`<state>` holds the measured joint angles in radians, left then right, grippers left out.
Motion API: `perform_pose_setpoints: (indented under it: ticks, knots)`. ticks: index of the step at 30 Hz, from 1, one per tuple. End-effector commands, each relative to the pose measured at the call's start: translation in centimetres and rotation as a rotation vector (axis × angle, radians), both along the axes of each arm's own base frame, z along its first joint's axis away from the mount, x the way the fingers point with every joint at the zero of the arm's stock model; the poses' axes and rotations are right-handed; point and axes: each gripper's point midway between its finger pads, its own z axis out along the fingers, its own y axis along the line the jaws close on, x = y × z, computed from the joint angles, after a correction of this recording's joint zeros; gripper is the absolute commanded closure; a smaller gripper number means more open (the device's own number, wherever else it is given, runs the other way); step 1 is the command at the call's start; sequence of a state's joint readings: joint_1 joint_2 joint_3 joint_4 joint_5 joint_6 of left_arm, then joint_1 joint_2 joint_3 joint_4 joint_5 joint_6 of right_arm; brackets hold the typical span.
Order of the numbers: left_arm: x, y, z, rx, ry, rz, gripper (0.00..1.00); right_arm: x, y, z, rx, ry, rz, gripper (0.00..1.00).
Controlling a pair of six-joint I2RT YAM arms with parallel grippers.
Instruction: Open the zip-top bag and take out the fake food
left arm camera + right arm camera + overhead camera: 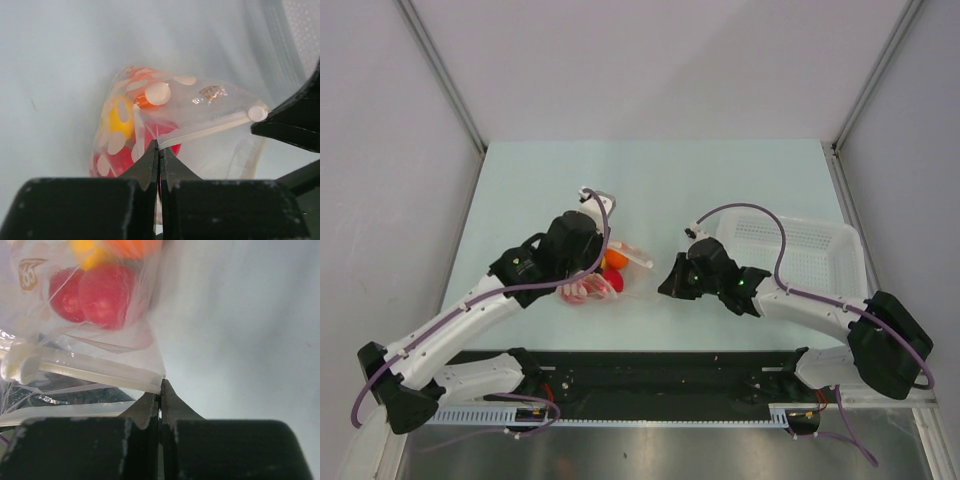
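Note:
The zip-top bag [592, 291], clear with white polka dots, lies on the pale table between my two grippers. The fake food is inside it: a red fruit [613, 284] and an orange one [616, 259]. In the left wrist view the bag [200, 107] holds red [117, 162], yellow [121, 120] and orange [142, 101] fruits. My left gripper [159, 147] is shut on the bag's film just below the zip strip; it also shows in the top view [604, 268]. My right gripper [161, 387] is shut at the zip strip's end corner of the bag [100, 372]; it also shows in the top view [668, 285].
A white perforated basket [840, 240] stands at the right, behind my right arm; its wall shows in the left wrist view [305, 25]. Grey walls enclose the table on the left, back and right. A black rail runs along the near edge.

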<state>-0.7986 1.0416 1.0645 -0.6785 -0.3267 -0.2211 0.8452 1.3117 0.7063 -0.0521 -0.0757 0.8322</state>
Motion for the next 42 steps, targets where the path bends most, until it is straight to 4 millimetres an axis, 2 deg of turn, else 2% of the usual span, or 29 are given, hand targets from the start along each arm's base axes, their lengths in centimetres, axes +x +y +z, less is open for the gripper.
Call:
perform_pose_setpoints:
  ticks: [1, 2, 3, 4, 5, 6, 9, 13, 15, 19, 20, 21, 23, 24, 25, 29, 30, 31, 34, 39, 40, 42]
  knots:
    - [0.3, -2.4, 3.3, -0.168, -0.052, -0.060, 1.00, -0.8, -1.9, -2.1, -0.150, 0.010, 0.004, 0.98]
    - [0.1, -2.7, 3.0, -0.181, -0.040, -0.077, 1.00, -0.3, -1.8, -1.2, -0.163, -0.028, -0.014, 0.94]
    - [-0.1, -3.3, 2.8, -0.204, -0.027, -0.091, 1.00, -0.6, -1.9, -0.3, -0.170, -0.042, -0.011, 0.88]
    - [-0.3, -3.8, 2.9, -0.228, -0.019, -0.114, 1.00, -0.8, -1.0, 1.3, -0.156, -0.075, 0.003, 0.85]
    - [-0.5, -4.1, 2.6, -0.242, -0.005, -0.119, 1.00, -0.6, -1.0, 2.1, -0.162, -0.105, -0.014, 0.81]
    - [-0.6, -4.3, 2.6, -0.255, -0.002, -0.127, 1.00, -1.0, -1.2, 3.2, -0.158, -0.119, -0.017, 0.72]
    - [-1.0, -5.1, 2.5, -0.288, 0.012, -0.155, 1.00, -1.6, -0.9, 6.6, -0.118, -0.188, -0.042, 0.62]
    - [-1.3, -5.6, 2.3, -0.304, 0.028, -0.176, 1.00, -2.6, -0.6, 10.1, -0.057, -0.263, -0.072, 0.57]
    - [-1.4, -5.9, 2.1, -0.313, 0.037, -0.185, 1.00, -2.8, 0.4, 11.6, -0.001, -0.287, -0.060, 0.58]
    - [-1.5, -6.2, 2.0, -0.327, 0.045, -0.194, 1.00, -2.4, 2.4, 12.6, 0.048, -0.305, -0.037, 0.59]
    - [-1.5, -6.3, 1.9, -0.331, 0.047, -0.192, 1.00, -2.1, 3.2, 11.8, 0.032, -0.302, -0.025, 0.60]
    - [-1.5, -6.3, 1.9, -0.333, 0.046, -0.191, 1.00, -1.7, 3.9, 12.2, 0.053, -0.321, -0.026, 0.62]
    - [-1.4, -6.4, 2.2, -0.347, 0.043, -0.187, 1.00, -0.7, 4.8, 10.2, 0.030, -0.302, -0.026, 0.64]
    - [-1.8, -6.7, 2.2, -0.360, 0.056, -0.208, 1.00, 0.0, 5.5, 10.5, 0.068, -0.314, -0.035, 0.66]
    - [-2.0, -7.0, 2.3, -0.377, 0.062, -0.218, 1.00, 1.3, 6.5, 9.3, 0.116, -0.323, -0.046, 0.67]
    - [-2.1, -7.3, 1.9, -0.392, 0.081, -0.217, 1.00, 3.0, 7.5, 7.6, 0.118, -0.357, -0.047, 0.68]
    - [-2.3, -7.5, 1.5, -0.398, 0.099, -0.224, 1.00, 3.4, 7.6, 7.4, 0.110, -0.367, -0.059, 0.66]
    - [-2.4, -7.7, 1.2, -0.404, 0.107, -0.228, 1.00, 3.6, 7.7, 7.2, 0.110, -0.373, -0.062, 0.60]
    - [-2.7, -8.2, 0.8, -0.421, 0.130, -0.241, 1.00, 4.1, 7.8, 5.8, 0.084, -0.364, -0.050, 0.50]
    - [-2.8, -9.0, 0.6, -0.465, 0.149, -0.251, 1.00, 3.4, 8.0, 2.0, 0.078, -0.316, -0.024, 0.43]
    - [-2.8, -9.1, 0.6, -0.475, 0.150, -0.251, 1.00, 3.5, 8.2, 1.9, 0.094, -0.321, -0.028, 0.42]
    - [-3.0, -9.5, 0.6, -0.504, 0.161, -0.257, 1.00, 3.1, 7.8, 0.0, 0.072, -0.320, -0.017, 0.39]
